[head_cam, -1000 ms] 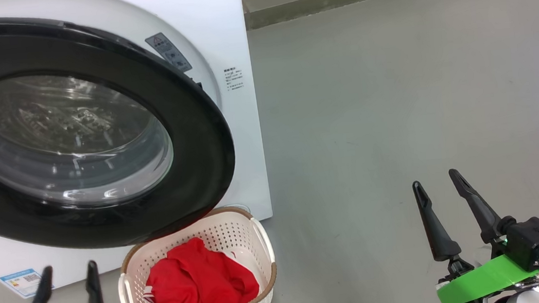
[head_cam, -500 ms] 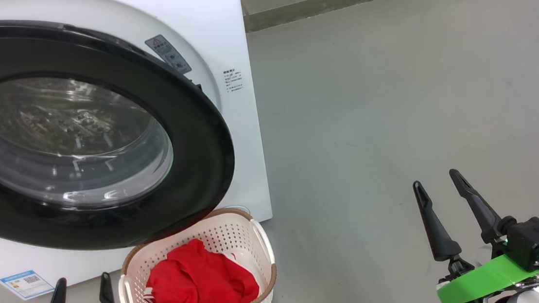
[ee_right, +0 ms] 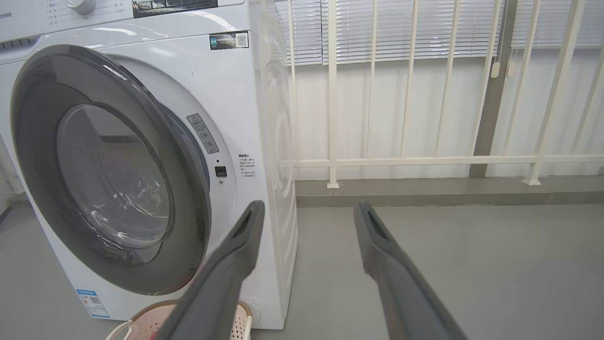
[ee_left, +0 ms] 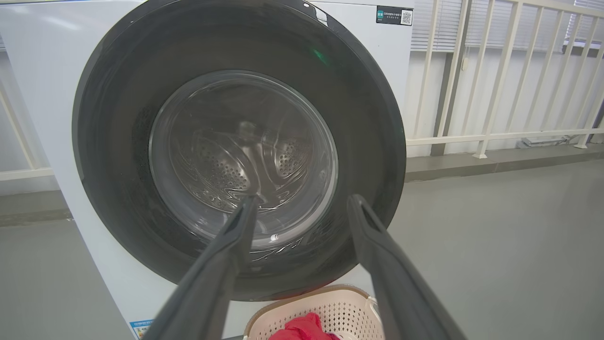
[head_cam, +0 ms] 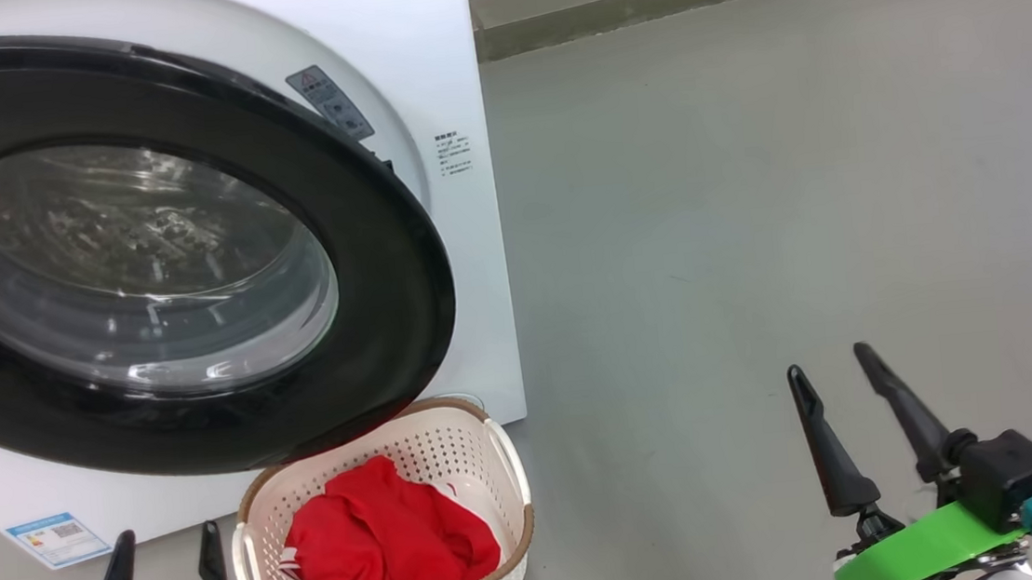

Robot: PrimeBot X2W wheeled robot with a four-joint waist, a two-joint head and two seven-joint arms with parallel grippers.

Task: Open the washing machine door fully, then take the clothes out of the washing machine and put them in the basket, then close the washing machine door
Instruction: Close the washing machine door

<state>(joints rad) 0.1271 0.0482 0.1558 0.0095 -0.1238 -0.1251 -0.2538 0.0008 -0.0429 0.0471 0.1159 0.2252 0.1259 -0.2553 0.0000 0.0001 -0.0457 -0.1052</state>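
The washing machine (head_cam: 434,45) stands at the left. Its door (head_cam: 388,273) covers the drum opening, with its right edge a little off the white front (ee_right: 226,141). The steel drum shows through the door glass (ee_left: 245,156). On the floor under the door's lower edge, the basket (head_cam: 521,537) holds the red clothes (head_cam: 389,544). My left gripper (head_cam: 164,536) is open and empty just left of the basket; in its wrist view its fingers (ee_left: 236,236) point at the door. My right gripper (head_cam: 828,361) is open and empty over bare floor far to the right.
Grey floor (head_cam: 748,167) stretches to the right of the machine. A white railing (ee_right: 424,160) and a low kerb run along the back wall. A blue label (head_cam: 56,536) sits low on the machine's front.
In the head view my left gripper has dropped lower and shifted right, towards the basket. My right gripper sits slightly lower. The whole picture has shifted a little, so the camera moved.
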